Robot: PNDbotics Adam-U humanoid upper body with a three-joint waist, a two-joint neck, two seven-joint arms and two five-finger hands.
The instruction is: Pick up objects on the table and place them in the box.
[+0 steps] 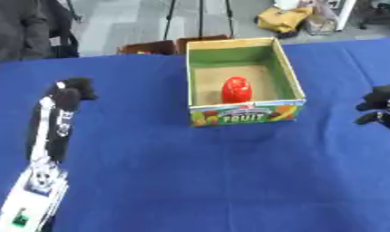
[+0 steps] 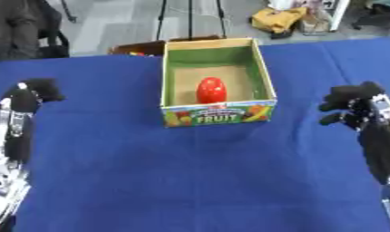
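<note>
A cardboard fruit box (image 1: 243, 114) with green inner walls stands at the middle back of the blue table (image 1: 198, 181). A red rounded object (image 1: 236, 89) lies on the box floor, near its centre. My left hand (image 1: 72, 90) hovers over the table's left side, well left of the box, its fingers curled in with nothing in them. At the right side my right hand (image 2: 353, 107) hangs level with the box front, fingers loosely bent and apart, holding nothing. I see no loose object on the cloth.
Beyond the table's far edge are a brown box (image 1: 150, 46), tripod legs (image 1: 200, 18) and a yellow bag (image 1: 284, 18) on the floor. A dark-clothed person (image 1: 23, 27) stands at the back left, away from the task's things.
</note>
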